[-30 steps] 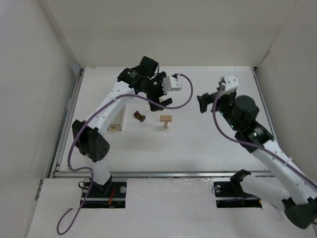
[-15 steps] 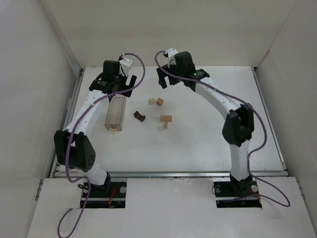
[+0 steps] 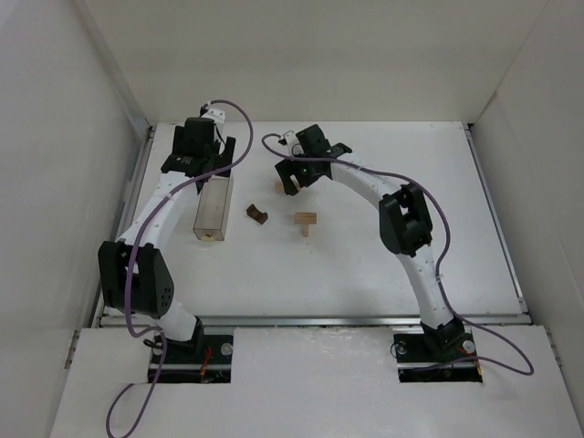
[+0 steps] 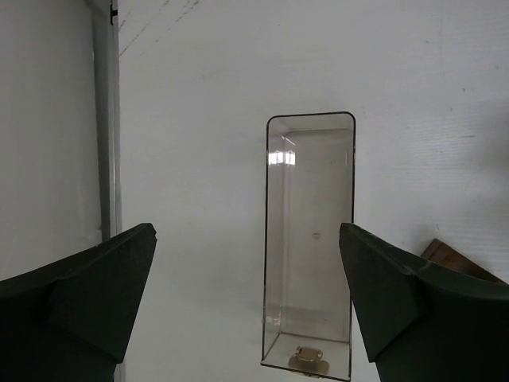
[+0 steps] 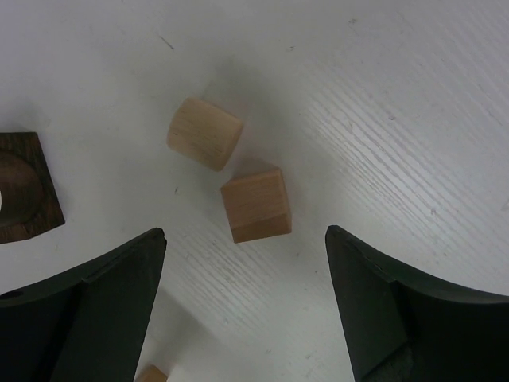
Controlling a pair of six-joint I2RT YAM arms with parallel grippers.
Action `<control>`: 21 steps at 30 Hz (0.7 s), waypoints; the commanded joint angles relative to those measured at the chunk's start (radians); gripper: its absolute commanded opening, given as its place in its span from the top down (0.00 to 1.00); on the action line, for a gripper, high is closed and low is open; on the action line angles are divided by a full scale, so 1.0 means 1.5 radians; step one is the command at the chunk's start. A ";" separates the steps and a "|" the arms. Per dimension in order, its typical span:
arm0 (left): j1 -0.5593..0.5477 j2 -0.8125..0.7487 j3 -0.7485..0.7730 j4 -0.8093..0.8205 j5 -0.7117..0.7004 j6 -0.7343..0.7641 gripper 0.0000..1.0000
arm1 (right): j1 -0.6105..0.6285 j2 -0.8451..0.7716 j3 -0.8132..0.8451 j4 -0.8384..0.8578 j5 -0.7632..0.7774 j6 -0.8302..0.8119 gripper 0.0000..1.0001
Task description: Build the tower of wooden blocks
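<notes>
The pale tan post with its crosspiece [image 3: 306,221] stands mid-table. The dark brown arch block [image 3: 256,214] lies to its left, apart from it, and shows at the left edge of the right wrist view [image 5: 24,187]. My right gripper [image 3: 292,179] is open and hovers over two loose cubes, a pale one [image 5: 204,133] and a tan one [image 5: 255,204]. Both lie ahead of its jaws [image 5: 245,235] and only one is hidden in the top view. My left gripper [image 3: 204,162] is open and empty above the far end of the clear box [image 3: 212,208].
The clear plastic box [image 4: 310,239] lies on its side with a small brass latch [image 4: 306,360] at its near end. White walls enclose the table on the left, back and right. A metal rail [image 4: 105,119] runs along the left edge.
My right arm swung from the right side to the far middle, then came down over the two cubes. My left arm moved left from the centre to over the clear box.
</notes>
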 commanded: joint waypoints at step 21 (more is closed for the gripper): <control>0.006 -0.006 0.003 0.047 -0.030 -0.046 0.00 | 0.018 -0.007 0.033 0.063 0.028 -0.025 0.94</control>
